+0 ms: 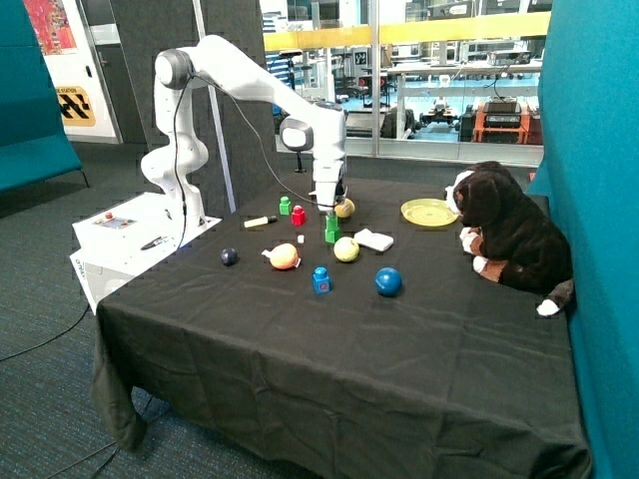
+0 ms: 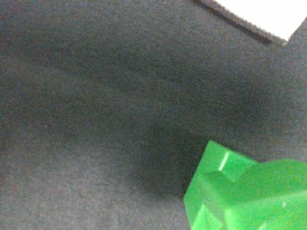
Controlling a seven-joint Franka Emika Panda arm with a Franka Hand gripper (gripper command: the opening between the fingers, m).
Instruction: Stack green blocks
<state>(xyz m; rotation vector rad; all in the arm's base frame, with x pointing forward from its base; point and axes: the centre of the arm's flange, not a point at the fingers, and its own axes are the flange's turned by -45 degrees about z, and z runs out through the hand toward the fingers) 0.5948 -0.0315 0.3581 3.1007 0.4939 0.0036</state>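
On the black tablecloth a green column stands near the middle; it looks like two green blocks, one on the other. My gripper is right over its top, touching or nearly touching it. A single green block stands apart, beside the red studded block, toward the robot base. In the wrist view a green block fills one corner, very close, with black cloth around it. The contact between gripper and stack is hidden.
Around the stack lie a yellow ball, a peach ball, another yellow ball, a white flat object, a blue studded block, a blue ball and a small dark ball. A yellow plate and plush dog sit beyond.
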